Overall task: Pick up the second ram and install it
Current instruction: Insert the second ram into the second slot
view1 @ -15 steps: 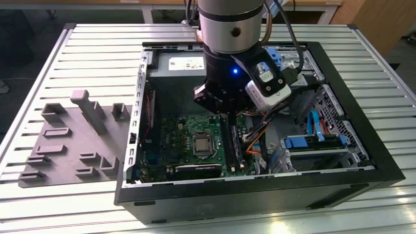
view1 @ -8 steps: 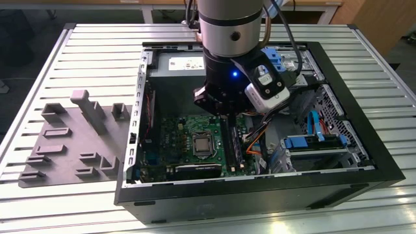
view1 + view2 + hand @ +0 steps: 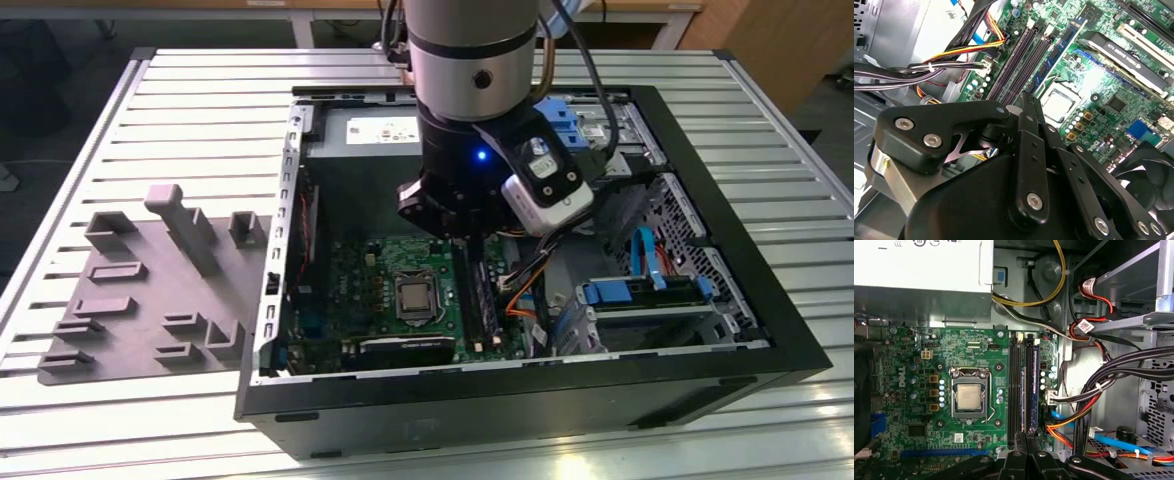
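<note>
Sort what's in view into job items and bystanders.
Job: gripper; ram stick standing in a slot; motherboard.
Bystanders: grey tray; processor; cable bundle; power supply.

Second ram upright on edge in motherboard slot

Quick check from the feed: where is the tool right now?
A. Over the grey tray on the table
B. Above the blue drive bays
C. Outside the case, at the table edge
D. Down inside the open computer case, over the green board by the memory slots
D: in the exterior view the tool hangs inside the open computer case, above the green board; the first wrist view shows the memory slots just ahead of it.
</note>
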Controlling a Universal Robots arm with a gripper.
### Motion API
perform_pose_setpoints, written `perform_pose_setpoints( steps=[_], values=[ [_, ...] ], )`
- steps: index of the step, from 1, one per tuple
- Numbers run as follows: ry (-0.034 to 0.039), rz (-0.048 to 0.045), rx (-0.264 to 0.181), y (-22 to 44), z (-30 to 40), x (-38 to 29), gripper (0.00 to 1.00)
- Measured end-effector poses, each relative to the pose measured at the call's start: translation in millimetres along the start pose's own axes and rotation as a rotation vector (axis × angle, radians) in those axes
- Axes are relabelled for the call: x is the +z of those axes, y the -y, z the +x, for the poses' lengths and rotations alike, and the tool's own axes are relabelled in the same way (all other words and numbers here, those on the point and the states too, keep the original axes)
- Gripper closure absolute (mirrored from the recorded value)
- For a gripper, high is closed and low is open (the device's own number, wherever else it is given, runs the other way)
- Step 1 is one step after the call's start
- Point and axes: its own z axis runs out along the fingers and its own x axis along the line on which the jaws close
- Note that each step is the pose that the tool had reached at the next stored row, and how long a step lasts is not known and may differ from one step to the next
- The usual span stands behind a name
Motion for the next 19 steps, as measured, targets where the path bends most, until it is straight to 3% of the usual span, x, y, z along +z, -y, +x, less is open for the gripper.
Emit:
perform_pose_setpoints(
  steps=[19],
  values=[
    [-0.0068, 0.0003, -0.003, -1.5, 1.4, 14.1, 0.89]
  ],
)
